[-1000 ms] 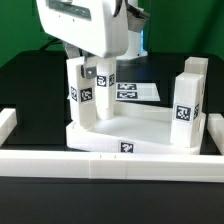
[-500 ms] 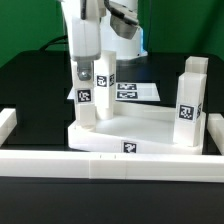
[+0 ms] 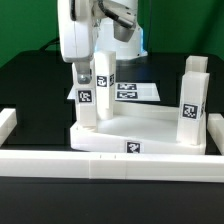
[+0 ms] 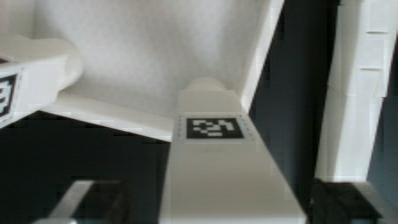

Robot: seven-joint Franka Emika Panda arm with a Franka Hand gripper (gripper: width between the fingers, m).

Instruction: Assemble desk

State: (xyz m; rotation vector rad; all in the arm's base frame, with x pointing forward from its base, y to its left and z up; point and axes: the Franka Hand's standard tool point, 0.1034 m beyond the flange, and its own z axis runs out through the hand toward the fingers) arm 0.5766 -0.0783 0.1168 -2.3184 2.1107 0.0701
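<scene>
The gripper (image 3: 82,70) has swung round in the last second, and it now hangs over the leg (image 3: 88,92) standing in the tabletop's (image 3: 140,130) corner socket at about ten o'clock. That reads to me as a leg just seated, or one being twisted home, with the arm easing off. The fingers no longer seem to touch the leg; one shows below the arm's white body in the exterior view, and the wrist view shows both open on either side of a tagged white leg top (image 4: 215,128) close up.

A second leg (image 3: 187,108) stands in the socket at three o'clock, with another behind it. The tabletop sits on the black surface (image 3: 30,80), a little away from the long white border rail (image 3: 110,163) at six o'clock. The marker board (image 3: 135,91) (no part of the desk) lies flat at twelve o'clock.
</scene>
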